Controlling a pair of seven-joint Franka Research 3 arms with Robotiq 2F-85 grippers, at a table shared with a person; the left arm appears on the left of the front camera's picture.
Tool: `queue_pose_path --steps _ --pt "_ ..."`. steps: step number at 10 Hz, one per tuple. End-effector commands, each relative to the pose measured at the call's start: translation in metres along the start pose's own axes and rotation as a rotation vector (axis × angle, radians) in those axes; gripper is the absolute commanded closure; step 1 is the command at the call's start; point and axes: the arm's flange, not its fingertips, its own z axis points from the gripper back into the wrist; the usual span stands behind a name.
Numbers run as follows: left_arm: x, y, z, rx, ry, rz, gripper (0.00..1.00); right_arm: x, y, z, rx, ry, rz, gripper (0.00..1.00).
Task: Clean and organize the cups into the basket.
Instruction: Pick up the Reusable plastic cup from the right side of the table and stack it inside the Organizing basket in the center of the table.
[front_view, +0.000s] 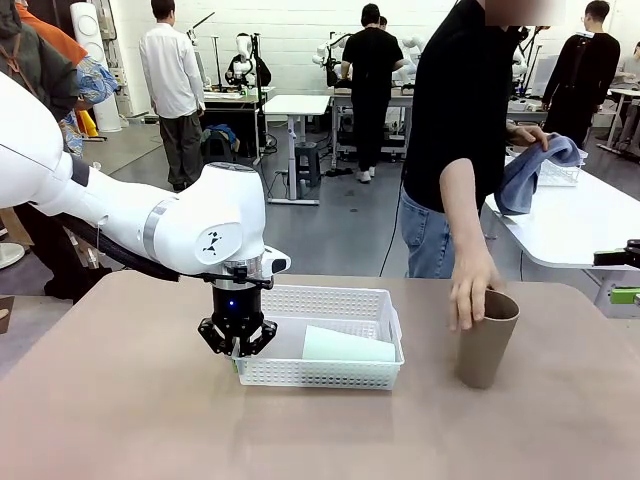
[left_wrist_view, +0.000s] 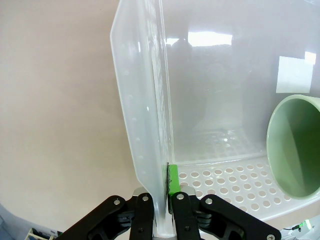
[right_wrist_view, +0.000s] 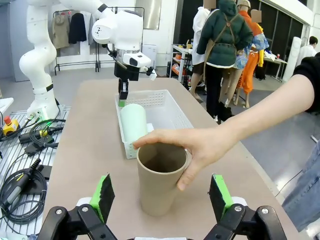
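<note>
The white, rounded left arm (front_view: 150, 225) bears a silver joint band and a black end effector (front_view: 237, 352) with bright green pads (left_wrist_view: 173, 179).

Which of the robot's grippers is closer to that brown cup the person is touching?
Right. The right gripper is open just before the brown cup; the left gripper is shut on the basket wall, well away.

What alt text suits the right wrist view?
A person's hand grips the rim of an upright tan-brown cup, ahead of the open right gripper. Beyond, the left gripper pinches an end wall of the white basket; a mint green cup lies inside.
</note>
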Motion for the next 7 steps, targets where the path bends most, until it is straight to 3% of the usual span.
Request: queue_pose_path --steps 1,5,7 --pt "-0.001 0.000 -0.002 0.005 0.003 -0.005 1.00 -0.002 0.000 0.000 -0.003 0.005 0.004 0.00" --pt "-0.001 0.000 -0.002 0.005 0.003 -0.005 1.00 0.000 0.000 0.000 0.000 0.000 0.000 0.00" --pt "-0.001 0.000 -0.002 0.005 0.003 -0.005 1.00 -0.041 0.001 -0.010 0.067 -0.036 0.011 0.00"
